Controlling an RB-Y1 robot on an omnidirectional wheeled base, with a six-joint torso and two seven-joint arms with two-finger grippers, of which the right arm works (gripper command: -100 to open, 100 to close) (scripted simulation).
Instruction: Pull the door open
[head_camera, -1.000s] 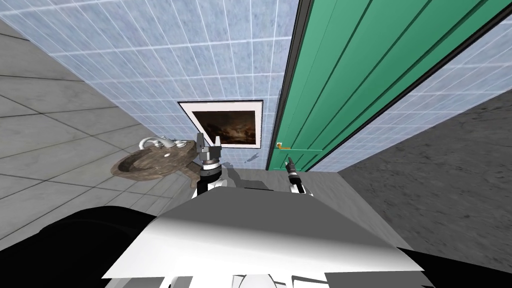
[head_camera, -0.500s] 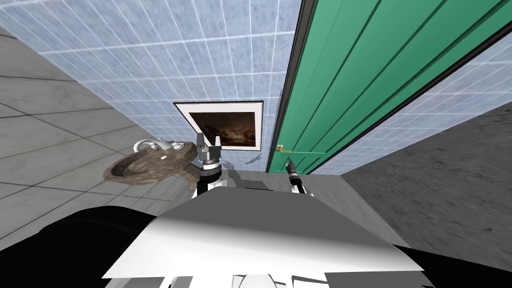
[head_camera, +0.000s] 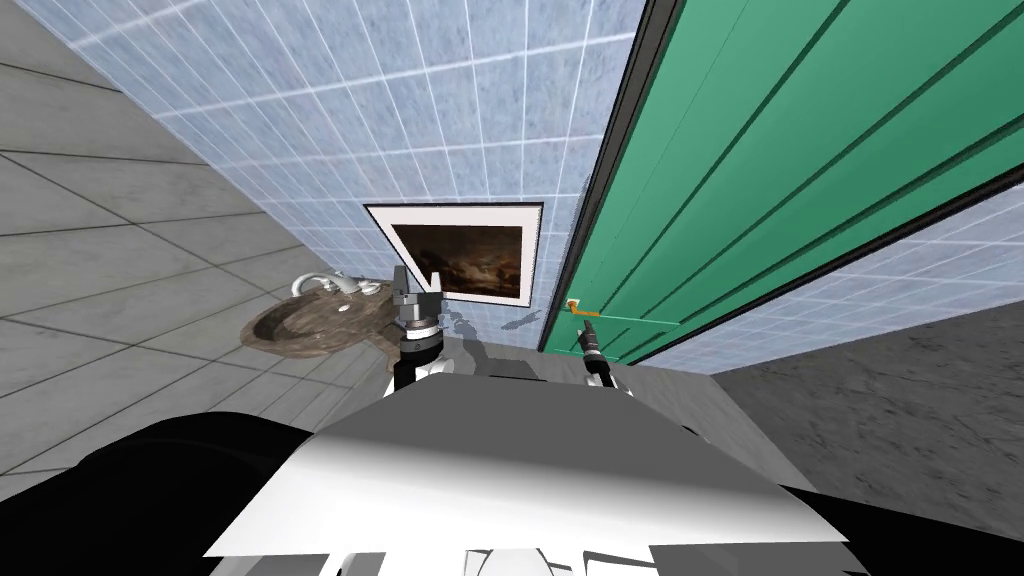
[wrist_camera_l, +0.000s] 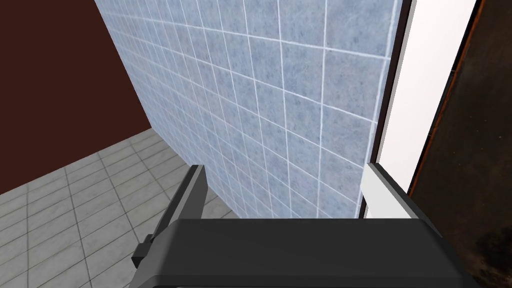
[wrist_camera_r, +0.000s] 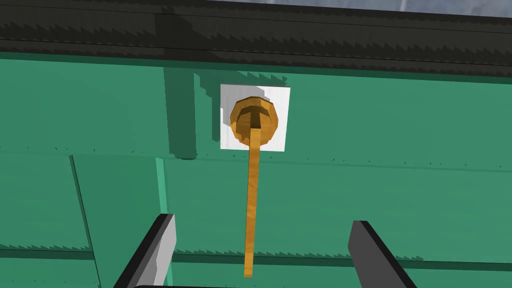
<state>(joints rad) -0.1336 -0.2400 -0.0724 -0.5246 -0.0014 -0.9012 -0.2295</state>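
The green door (head_camera: 780, 150) sat shut in its dark frame (head_camera: 610, 200), so the pull had apparently not begun. The right hand (wrist_camera_r: 263, 221) was open and empty, its fingers lined up either side of the orange lever handle (wrist_camera_r: 251, 200) without gripping it; closing and pulling remained. The left hand (wrist_camera_l: 285, 167) hung open, empty.

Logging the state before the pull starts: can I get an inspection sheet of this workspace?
Surface: grey tiled floor.
Job's things: green door set in a dark frame; orange lever handle on a white plate.
Clutter: nothing seen.
Hands: right hand open, with the lever lined up between its fingers and touching neither; left hand open, raised by the sink.
Cables: nothing seen.
Surroundings: blue tiled wall; brown sink with a pale faucet; framed dark picture beside the door.
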